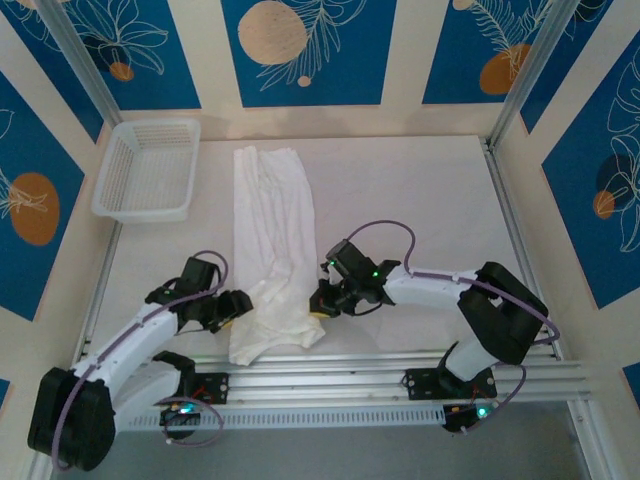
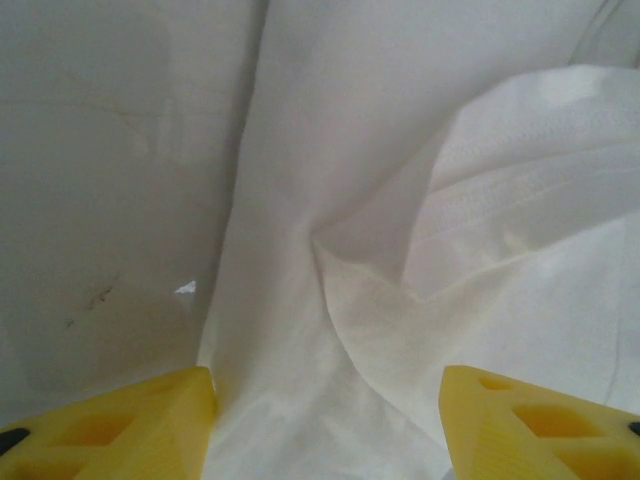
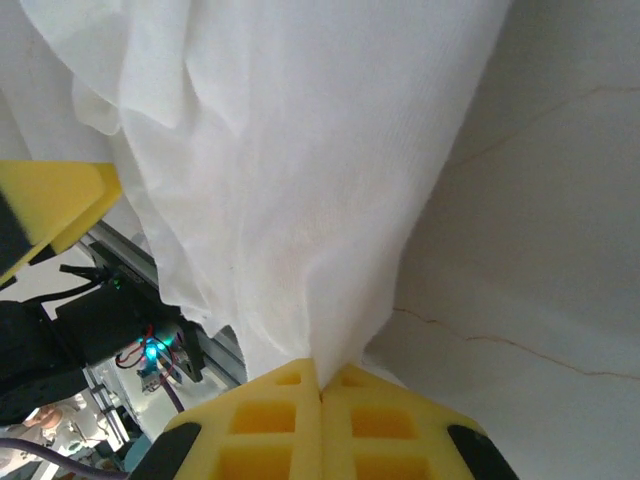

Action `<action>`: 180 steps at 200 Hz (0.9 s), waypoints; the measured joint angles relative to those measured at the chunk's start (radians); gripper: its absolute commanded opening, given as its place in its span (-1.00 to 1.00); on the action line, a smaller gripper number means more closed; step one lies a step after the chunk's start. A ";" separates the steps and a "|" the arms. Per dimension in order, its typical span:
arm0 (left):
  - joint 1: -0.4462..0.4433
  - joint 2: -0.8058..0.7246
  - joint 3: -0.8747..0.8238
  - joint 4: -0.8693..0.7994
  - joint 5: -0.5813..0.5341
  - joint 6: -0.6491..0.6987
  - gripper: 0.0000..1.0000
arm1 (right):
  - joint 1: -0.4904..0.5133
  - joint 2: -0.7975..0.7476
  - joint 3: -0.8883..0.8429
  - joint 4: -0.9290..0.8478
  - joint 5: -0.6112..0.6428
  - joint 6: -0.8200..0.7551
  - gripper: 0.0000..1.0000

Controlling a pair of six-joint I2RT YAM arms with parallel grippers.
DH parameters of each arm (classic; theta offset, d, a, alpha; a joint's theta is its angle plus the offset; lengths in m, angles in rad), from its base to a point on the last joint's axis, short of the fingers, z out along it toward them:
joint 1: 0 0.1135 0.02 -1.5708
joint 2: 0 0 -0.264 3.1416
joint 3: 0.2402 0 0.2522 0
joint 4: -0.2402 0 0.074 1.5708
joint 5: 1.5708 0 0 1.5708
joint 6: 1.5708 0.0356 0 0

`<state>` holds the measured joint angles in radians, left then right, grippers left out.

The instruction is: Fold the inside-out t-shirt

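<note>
So that it can likely be lifted and folded, shirt [image 1: 268, 225] pinched at 5 o'clock by right gripper [image 3: 322, 385]; left gripper [image 2: 328, 400] closing at 7 o'clock.

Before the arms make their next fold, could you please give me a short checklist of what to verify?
1. Right tool shut on the shirt: ok, it pinches the near right edge.
2. Left tool gripping: not ok, jaws apart with cloth between them.
3. Far half of the shirt flat: ok.
4. Near end smooth: not ok, bunched.
5. Basket apart from the shirt: ok.
6. Which side faces out: cannot tell.
</note>
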<state>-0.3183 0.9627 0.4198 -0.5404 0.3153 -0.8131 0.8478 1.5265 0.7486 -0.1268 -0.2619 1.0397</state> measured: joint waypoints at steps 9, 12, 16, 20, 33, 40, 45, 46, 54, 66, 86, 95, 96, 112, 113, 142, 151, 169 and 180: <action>0.000 0.011 -0.007 0.018 0.000 -0.002 0.14 | -0.002 0.000 -0.001 0.000 0.000 0.000 -1.00; 0.000 0.015 -0.010 0.024 0.000 -0.006 0.10 | -0.002 0.000 -0.001 0.000 0.000 0.000 -1.00; 0.000 0.018 -0.013 0.031 0.000 -0.009 0.04 | -0.003 0.000 -0.003 0.000 0.000 0.000 -1.00; 0.000 0.022 -0.018 0.039 0.001 -0.009 -0.01 | -0.003 0.000 -0.003 0.000 0.001 0.000 -1.00; 0.000 0.030 -0.031 0.064 0.006 -0.022 -0.21 | -0.004 0.000 -0.005 -0.002 0.003 0.000 -1.00; 0.000 0.032 -0.039 0.080 0.010 -0.027 -0.36 | -0.004 0.000 -0.005 -0.003 0.003 0.000 -1.00; 0.000 0.034 -0.044 0.092 0.014 -0.041 -0.49 | -0.004 0.000 -0.006 -0.003 0.004 0.000 -1.00; 0.000 0.035 -0.046 0.096 0.016 -0.035 -0.53 | -0.004 0.000 -0.006 -0.003 0.004 0.000 -1.00; 0.000 0.038 -0.054 0.116 0.022 -0.045 -0.77 | -0.004 0.000 -0.007 -0.003 0.004 0.001 -1.00; 0.000 0.041 -0.063 0.140 0.035 -0.064 -1.00 | -0.004 0.000 -0.011 -0.004 0.009 0.001 -1.00; 0.000 0.037 -0.068 0.159 0.054 -0.081 -1.00 | -0.007 -0.016 -0.032 -0.010 0.027 0.008 -1.00; 0.000 0.026 -0.069 0.159 0.062 -0.087 -1.00 | -0.011 -0.046 -0.053 -0.017 0.036 0.012 -1.00; 0.000 0.023 -0.069 0.158 0.063 -0.088 -1.00 | -0.011 -0.049 -0.055 -0.018 0.037 0.012 -1.00; -0.006 -0.030 -0.081 0.159 0.082 -0.114 -1.00 | -0.016 -0.138 -0.109 -0.031 0.054 0.015 -1.00; -0.006 -0.035 -0.083 0.159 0.082 -0.116 -1.00 | -0.016 -0.143 -0.112 -0.031 0.054 0.015 -1.00; -0.096 -0.187 -0.165 0.181 0.098 -0.253 -1.00 | -0.007 -0.354 -0.215 -0.098 0.071 0.007 -1.00; -0.146 -0.238 -0.179 0.166 0.092 -0.301 -1.00 | -0.003 -0.418 -0.238 -0.130 0.072 0.008 -1.00; -0.222 -0.331 -0.179 0.138 0.065 -0.369 -1.00 | 0.005 -0.532 -0.253 -0.209 0.077 0.008 -1.00; -0.242 -0.375 -0.174 0.120 0.050 -0.401 -1.00 | 0.006 -0.586 -0.247 -0.248 0.083 0.007 -1.00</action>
<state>-0.5602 0.5873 0.2455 -0.4206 0.3656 -1.2144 0.8536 0.9405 0.5014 -0.3744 -0.1791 1.0466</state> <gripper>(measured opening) 0.044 0.064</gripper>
